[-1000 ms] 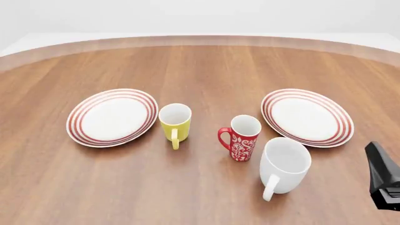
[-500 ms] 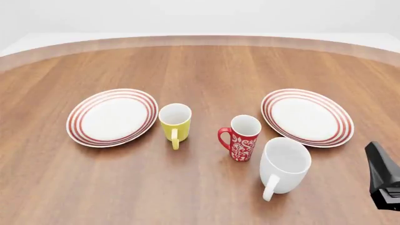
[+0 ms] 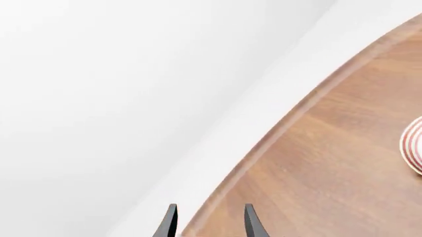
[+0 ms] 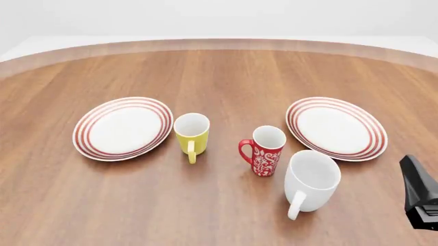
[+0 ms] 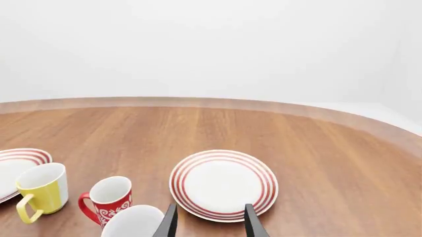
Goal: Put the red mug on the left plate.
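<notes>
The red mug (image 4: 263, 150) with its white floral pattern stands upright near the table's middle, handle toward the left; the right wrist view shows the red mug (image 5: 106, 199) too. The left plate (image 4: 123, 128), white with red rings, lies flat at the left, and its edge (image 3: 412, 145) shows in the left wrist view. Only part of my right arm (image 4: 421, 190) shows at the front view's right edge, well to the right of the mug. My right gripper (image 5: 209, 222) is open and empty. My left gripper (image 3: 209, 223) is open and empty, over the table's rim.
A yellow mug (image 4: 192, 134) stands between the left plate and the red mug. A larger white mug (image 4: 311, 180) sits just right of and nearer than the red mug. A second ringed plate (image 4: 336, 128) lies at the right.
</notes>
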Motion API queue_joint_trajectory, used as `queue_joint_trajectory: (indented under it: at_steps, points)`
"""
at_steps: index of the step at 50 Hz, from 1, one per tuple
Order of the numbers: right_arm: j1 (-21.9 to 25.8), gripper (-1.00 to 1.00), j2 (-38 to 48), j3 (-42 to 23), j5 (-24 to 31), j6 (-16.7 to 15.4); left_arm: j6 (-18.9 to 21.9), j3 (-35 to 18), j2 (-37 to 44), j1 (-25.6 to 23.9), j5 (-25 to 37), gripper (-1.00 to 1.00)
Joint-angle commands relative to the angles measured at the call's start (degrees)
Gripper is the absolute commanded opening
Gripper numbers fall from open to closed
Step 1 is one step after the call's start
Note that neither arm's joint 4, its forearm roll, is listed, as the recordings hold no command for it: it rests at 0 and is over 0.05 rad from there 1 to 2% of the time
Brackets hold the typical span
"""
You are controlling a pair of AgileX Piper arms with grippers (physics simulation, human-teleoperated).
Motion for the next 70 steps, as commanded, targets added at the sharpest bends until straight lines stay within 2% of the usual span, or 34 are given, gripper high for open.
queue_joint_trajectory:
  at_steps: [1,3,5,11,14,17,21,24,29,32,34,41,45,59,66,70]
  points:
    - [0.0,1.00,0.0,0.0,0.0,0.0,-3.3,-17.7,10.9,-5.2,14.7,1.00]
    - [0.0,1.00,0.0,0.0,0.0,0.0,-3.6,-17.7,11.3,-5.5,14.2,1.00]
    - [0.0,1.00,0.0,0.0,0.0,0.0,-3.1,-15.3,11.5,-6.4,14.6,1.00]
    - [0.0,1.00,0.0,0.0,0.0,0.0,-4.4,-21.1,15.4,-7.9,17.3,1.00]
    - [0.0,1.00,0.0,0.0,0.0,0.0,-6.1,-23.6,17.1,-10.2,20.6,1.00]
    - [0.0,1.00,0.0,0.0,0.0,0.0,-5.4,-20.9,16.1,-10.3,17.6,1.00]
    - [0.0,1.00,0.0,0.0,0.0,0.0,-7.5,-17.9,16.2,-11.7,17.0,1.00]
    - [0.0,1.00,0.0,0.0,0.0,0.0,-8.5,-12.0,14.5,-13.1,15.4,1.00]
    - [0.0,1.00,0.0,0.0,0.0,0.0,-11.2,-7.3,13.5,-15.0,14.5,1.00]
    - [0.0,1.00,0.0,0.0,0.0,0.0,-11.7,-1.6,12.0,-15.8,11.9,1.00]
    - [0.0,1.00,0.0,0.0,0.0,0.0,-12.1,0.0,11.6,-16.4,11.3,1.00]
    - [0.0,1.00,0.0,0.0,0.0,0.0,-12.7,2.0,11.7,-16.8,9.8,1.00]
    - [0.0,1.00,0.0,0.0,0.0,0.0,-13.6,6.5,10.7,-18.0,7.9,1.00]
    - [0.0,1.00,0.0,0.0,0.0,0.0,-14.2,14.0,11.3,-20.2,5.8,1.00]
    - [0.0,1.00,0.0,0.0,0.0,0.0,-15.4,15.7,10.9,-21.8,5.6,1.00]
    - [0.0,1.00,0.0,0.0,0.0,0.0,-14.5,17.9,11.2,-21.9,4.8,1.00]
